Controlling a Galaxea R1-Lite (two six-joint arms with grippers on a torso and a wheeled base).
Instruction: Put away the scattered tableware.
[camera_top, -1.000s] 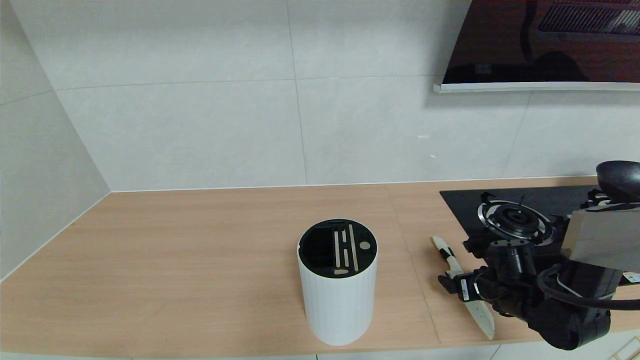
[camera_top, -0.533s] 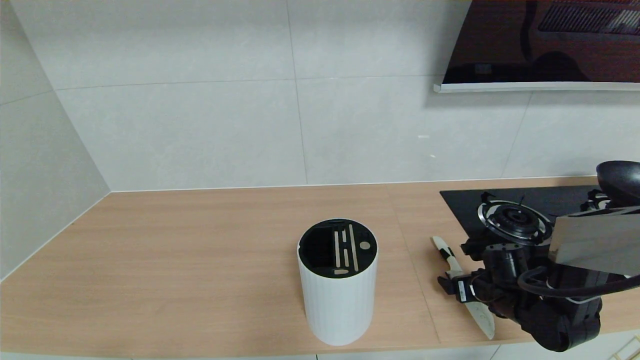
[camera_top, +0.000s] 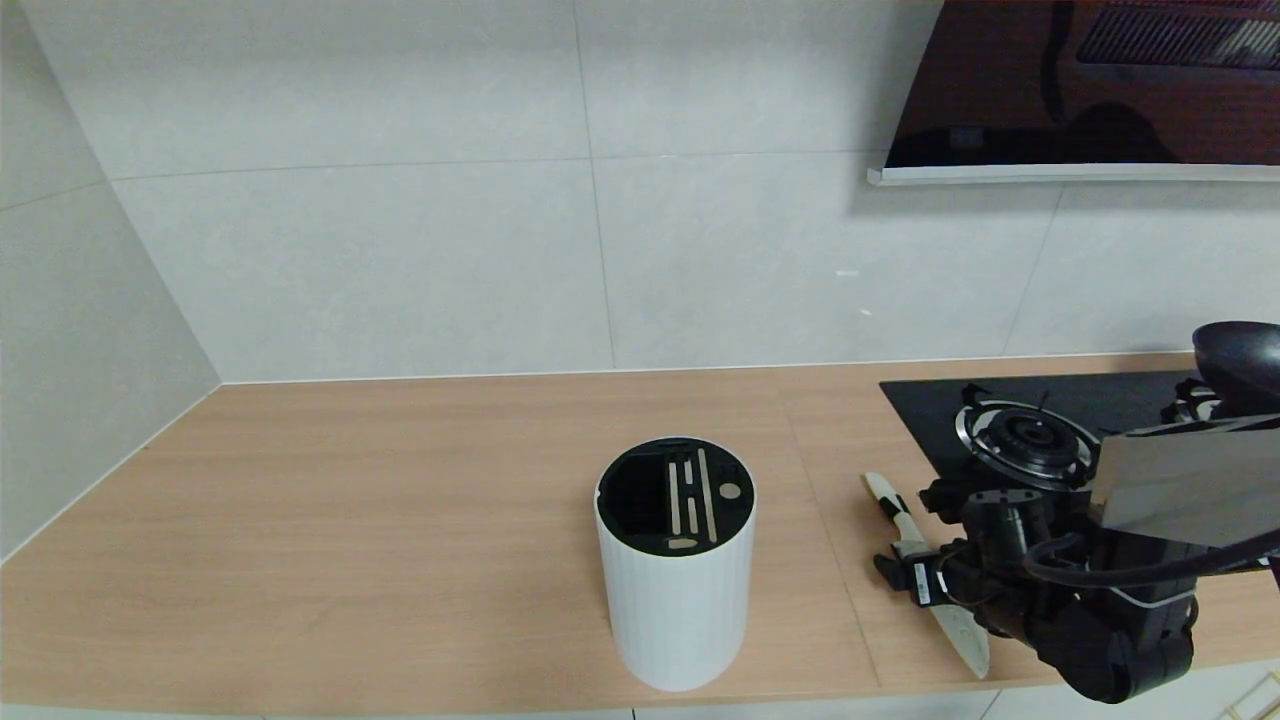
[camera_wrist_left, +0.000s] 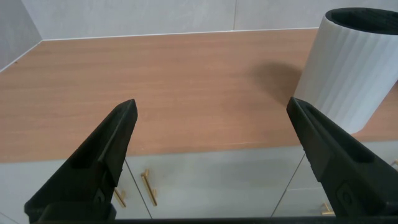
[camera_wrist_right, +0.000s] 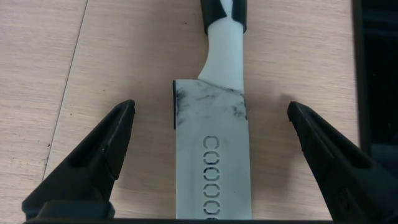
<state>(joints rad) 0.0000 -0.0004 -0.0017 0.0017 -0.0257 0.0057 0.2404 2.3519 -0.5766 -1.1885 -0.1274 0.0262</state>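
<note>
Nearest, our left gripper (camera_wrist_left: 211, 109) hung wide open and empty, short of the white holder (camera_top: 677, 560). Right of the holder, our right gripper (camera_wrist_right: 210, 109) straddled the knife (camera_wrist_right: 211, 149), open, touching nothing, with the stove (camera_top: 1025, 440) beyond.

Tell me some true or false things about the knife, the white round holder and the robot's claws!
1. The white-bladed knife with the white and black handle lies flat on the wooden counter. True.
2. The knife sits inside the white ribbed round holder with the black slotted top. False: it lies on the counter, between the holder and the black gas stove.
3. The right claw is open, with one finger on each side of the blade. True.
4. The left claw holds a spoon. False: it is open and empty.
5. The holder has tipped over. False: it stands upright.
</note>
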